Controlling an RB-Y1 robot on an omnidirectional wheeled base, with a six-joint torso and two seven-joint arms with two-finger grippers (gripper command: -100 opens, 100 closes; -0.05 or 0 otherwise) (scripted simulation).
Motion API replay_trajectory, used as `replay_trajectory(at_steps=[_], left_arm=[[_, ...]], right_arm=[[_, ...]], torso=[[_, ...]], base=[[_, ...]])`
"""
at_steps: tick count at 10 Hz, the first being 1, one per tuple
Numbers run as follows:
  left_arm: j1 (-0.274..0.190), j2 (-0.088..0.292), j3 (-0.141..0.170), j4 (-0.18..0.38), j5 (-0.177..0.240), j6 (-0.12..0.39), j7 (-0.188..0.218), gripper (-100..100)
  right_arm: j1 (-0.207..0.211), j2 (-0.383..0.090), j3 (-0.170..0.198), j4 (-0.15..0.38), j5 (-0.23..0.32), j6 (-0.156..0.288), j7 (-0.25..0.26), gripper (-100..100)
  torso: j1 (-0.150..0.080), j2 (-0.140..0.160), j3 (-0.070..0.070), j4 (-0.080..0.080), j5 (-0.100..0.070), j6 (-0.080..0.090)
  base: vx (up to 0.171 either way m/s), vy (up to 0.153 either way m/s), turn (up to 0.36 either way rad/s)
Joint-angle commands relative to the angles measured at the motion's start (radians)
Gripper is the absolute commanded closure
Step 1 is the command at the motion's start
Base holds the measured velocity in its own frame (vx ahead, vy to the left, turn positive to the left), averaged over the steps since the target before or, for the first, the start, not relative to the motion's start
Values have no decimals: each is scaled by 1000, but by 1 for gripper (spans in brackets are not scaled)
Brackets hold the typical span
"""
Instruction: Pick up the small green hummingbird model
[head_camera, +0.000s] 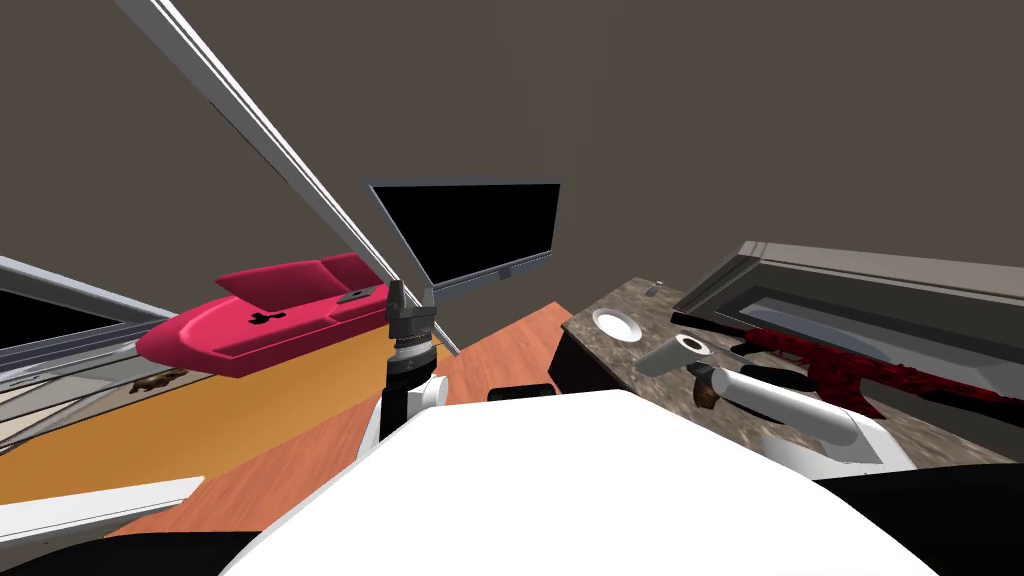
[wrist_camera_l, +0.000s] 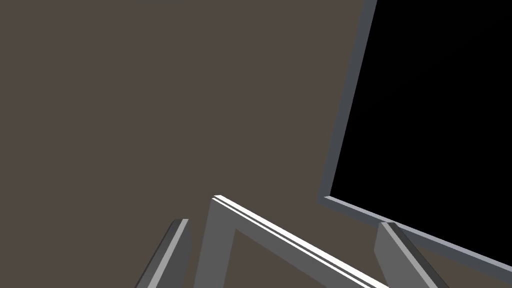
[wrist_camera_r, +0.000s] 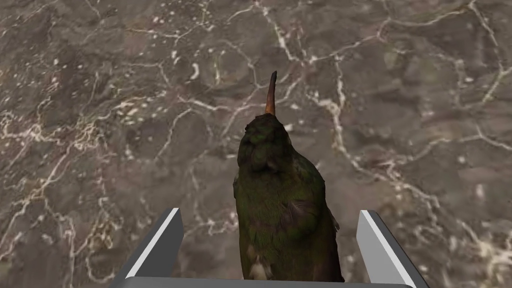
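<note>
The small dark green hummingbird model, with a thin orange-brown beak, stands on a brown marbled counter. My right gripper is open, and its two fingers stand on either side of the bird's body with a gap on each side. In the head view the bird is a small dark shape at the tip of my right arm, on the counter at my right. My left gripper is raised in front of me and stands open.
On the counter lie a white dish, a grey cylinder close to the bird, and a long dark red object by a grey frame. A pink sofa and a black screen stand to the left.
</note>
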Motion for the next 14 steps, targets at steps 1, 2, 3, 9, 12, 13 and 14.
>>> replay_trajectory(at_steps=[1,2,3,9,12,13,14], left_arm=[[0,0,0,0,0,0,0,0],[0,0,0,0,0,0,0,0],[0,0,0,0,0,0,0,0],[0,0,0,0,0,0,0,0],[0,0,0,0,0,0,0,0],[0,0,0,0,0,0,0,0],[0,0,0,0,0,0,0,0]], right_arm=[[-24,-8,-11,36,13,-5,-3,-100],[-13,-5,-7,23,7,-4,-1,-100],[-15,-6,-8,26,7,-6,-1,100],[5,1,2,-8,-3,2,0,100],[49,15,21,-74,-28,12,6,100],[63,20,27,-96,-36,16,8,100],[78,25,34,-118,-44,19,9,100]], torso=[[0,0,0,0,0,0],[0,0,0,0,0,0],[0,-1,-1,0,0,0],[0,-4,-2,-1,0,0],[-1,-8,-4,-1,1,1],[0,-9,-5,-1,1,1],[0,-9,-5,-1,1,0]], base=[[-70,14,112],[-32,3,22],[-6,0,-14],[7,0,-23],[85,-10,-142],[78,-9,-109],[70,-8,-103]])
